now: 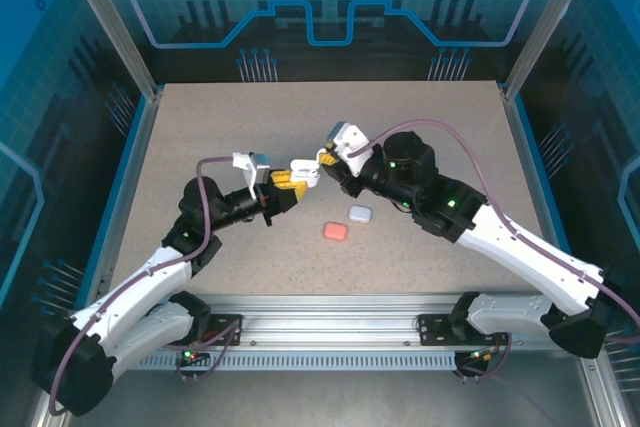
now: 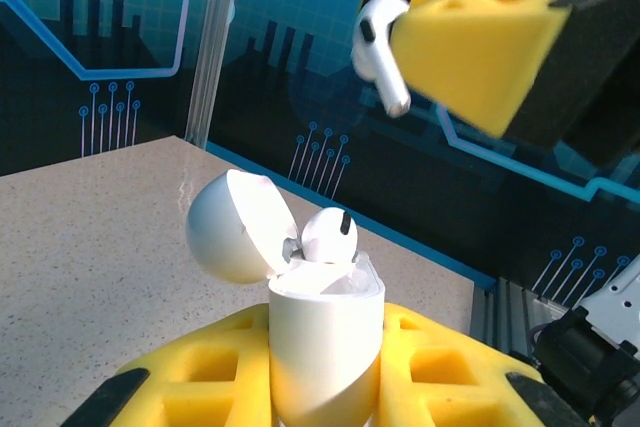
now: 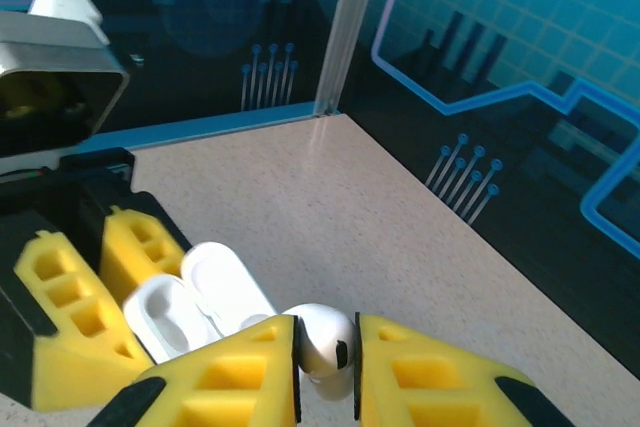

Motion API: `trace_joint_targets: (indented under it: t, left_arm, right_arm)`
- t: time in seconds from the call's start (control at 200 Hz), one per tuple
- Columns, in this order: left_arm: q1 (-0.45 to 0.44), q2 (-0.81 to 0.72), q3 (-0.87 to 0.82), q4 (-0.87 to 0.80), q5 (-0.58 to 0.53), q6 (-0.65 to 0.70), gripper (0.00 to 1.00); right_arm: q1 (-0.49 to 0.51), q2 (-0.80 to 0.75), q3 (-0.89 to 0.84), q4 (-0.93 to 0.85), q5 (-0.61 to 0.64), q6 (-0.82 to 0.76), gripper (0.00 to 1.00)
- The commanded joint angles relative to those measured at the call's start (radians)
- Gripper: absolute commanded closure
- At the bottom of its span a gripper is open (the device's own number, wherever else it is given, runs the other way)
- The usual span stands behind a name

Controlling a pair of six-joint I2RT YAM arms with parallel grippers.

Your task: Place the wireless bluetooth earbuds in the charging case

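My left pincer [image 2: 325, 387] is pinching the glossy white pebble-shaped plastic charging case [image 2: 325, 332] upright, its rounded lid [image 2: 235, 227] hanging open. One white stemmed plastic earbud [image 2: 328, 237] is sitting inside it, head poking out. My right pincer [image 3: 328, 372] is clamping a second white earbud [image 3: 322, 339] just above the case, stem angling down. A closed pink case [image 1: 336, 231] and a pale case [image 1: 360, 213] are lying on the speckled table [image 1: 200, 137], near each other.

The open white charging case [image 2: 325, 337] stands upright, one white earbud [image 2: 328, 235] sitting in it, a second earbud [image 2: 382, 59] above.
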Motion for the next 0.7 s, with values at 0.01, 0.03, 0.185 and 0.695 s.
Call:
trace_joint_targets:
  t: [0.01, 0.03, 0.185, 0.695]
  left_arm:
    - [-0.008, 0.0, 0.004, 0.067, 0.027, -0.019, 1.0]
    - [-0.009, -0.002, 0.005, 0.065, 0.028, -0.019, 1.0]
    - [-0.011, -0.009, 0.006, 0.057, 0.023, -0.015, 1.0]
    - [-0.01, -0.012, -0.002, 0.053, 0.006, -0.003, 1.0]
  right_arm:
    - [0.048, 0.041, 0.021, 0.067, 0.03, -0.053, 0.81]
    - [0.051, 0.045, 0.022, 0.068, 0.033, -0.055, 0.81]
    - [0.076, 0.084, 0.038, 0.068, 0.035, -0.066, 0.81]
    - [0.095, 0.092, 0.043, 0.056, 0.022, -0.055, 0.81]
